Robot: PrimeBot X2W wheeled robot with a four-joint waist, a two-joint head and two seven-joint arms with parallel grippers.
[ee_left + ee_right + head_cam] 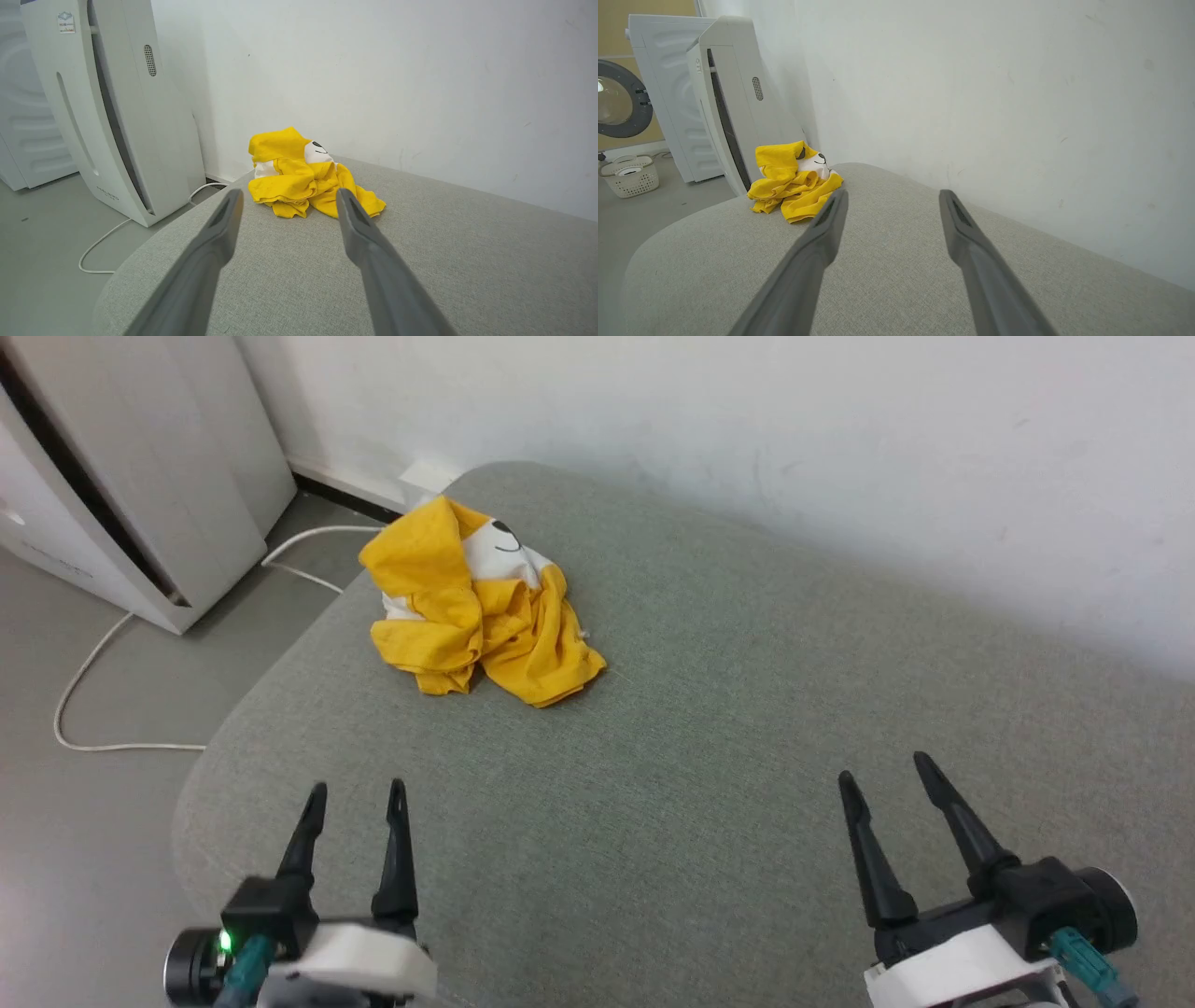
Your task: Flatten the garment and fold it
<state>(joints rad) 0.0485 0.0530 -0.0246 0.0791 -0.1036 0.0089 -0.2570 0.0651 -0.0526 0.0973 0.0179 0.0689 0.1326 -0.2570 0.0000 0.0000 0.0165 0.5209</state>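
The garment [481, 607], a mustard-yellow cotton T-shirt with a white cartoon-face patch showing, lies crumpled in a heap at the far left corner of the surface [709, 728], a broad grey-green fabric-covered pad with rounded corners. Your left gripper [357, 787] and right gripper [882, 767], each with two long dark fingers, hover over the near edge, well apart from the heap. Both have their jaws spread wide and hold nothing.

Expect the shirt to be light, soft and limp. It will sag and drag rather than keep a shape, and the woven pad may cling to it as you pull. A good hold is probably the loose outer edge on the near right of the heap. Pinching the bunched middle would likely lift several layers together.

Your way across the pad to the shirt looks open. A plain white wall [747, 429] runs along the far edge. On the floor off the left edge stand a tall white appliance [140, 476] and a looping white cable [84, 681], so a leftward tug could drop the shirt over that edge. Farther off are a white washing machine [649, 70] and a pale basket [629, 175].
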